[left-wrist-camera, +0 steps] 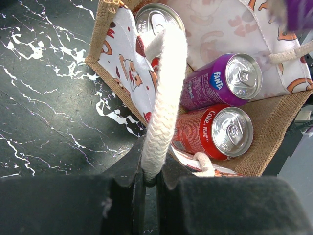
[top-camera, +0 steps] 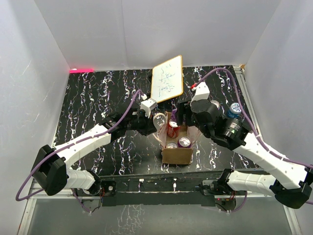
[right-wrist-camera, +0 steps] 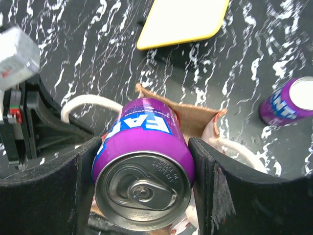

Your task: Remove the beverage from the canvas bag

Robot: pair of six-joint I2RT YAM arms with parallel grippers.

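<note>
right wrist view: purple can pinched above the bag

our right hand (right-wrist-camera: 144,147) is clamped on a purple fanta can (right-wrist-camera: 142,191), with one finger pressed on each side. the can is lifted out above the canvas bag (right-wrist-camera: 195,115), with its top end toward the camera. our left hand (left-wrist-camera: 151,178) is squeezed tight on a white rope handle (left-wrist-camera: 166,83) and holds that side of the bag.

we think the can is hard, round and smooth, so it could slip or turn if the squeeze is weak. its top looks closed, so it is likely full and a bit heavy. the best place to hold it is the middle of its sides, where the fingers are now. the bag is soft and floppy, and it may tag along if the can rubs the cloth.

inside the bag lie a red coke can (left-wrist-camera: 215,132), a second purple can (left-wrist-camera: 220,81) and a silver-topped can (left-wrist-camera: 159,19). on the tabletop (top-camera: 98,98) we see a whiteboard (right-wrist-camera: 183,22) and a loose purple can (right-wrist-camera: 288,105).

in the top external view the right arm covers the bottom of the held can.
</note>
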